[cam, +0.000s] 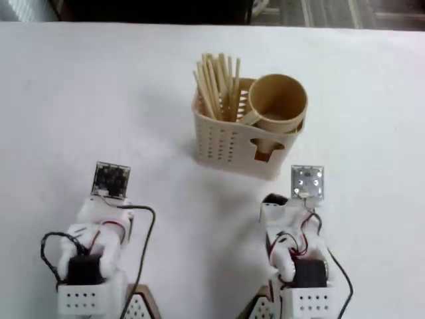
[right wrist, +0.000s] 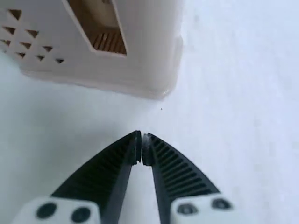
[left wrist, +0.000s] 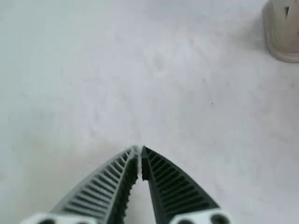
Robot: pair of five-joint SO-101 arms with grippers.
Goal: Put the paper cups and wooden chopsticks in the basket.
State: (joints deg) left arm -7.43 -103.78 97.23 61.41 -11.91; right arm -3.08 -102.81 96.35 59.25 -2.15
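One pale perforated basket (cam: 226, 143) is seen standing upright in the middle of a white surface (cam: 80, 100). One bundle of wooden chopsticks (cam: 216, 83) is held in its left part; the sticks are packed too closely to be counted. Their long axis is nearly vertical, and the tops are fanned out above the rim, leaning slightly to the far left. Paper cups (cam: 279, 100) are nested in the right part. At least two rims can be made out, but the exact number cannot be told. The stack is tilted, with the open mouth turned upward.

Two arms are placed at the near edge, one on each side. The left end effector (left wrist: 140, 150) is closed tip to tip with nothing gripped, well apart from the basket. The right end effector (right wrist: 141, 136) is likewise closed on nothing, near the basket's near right corner without touching it.

Wide bare surface is left on both sides of the basket, and more between it and the far edge.
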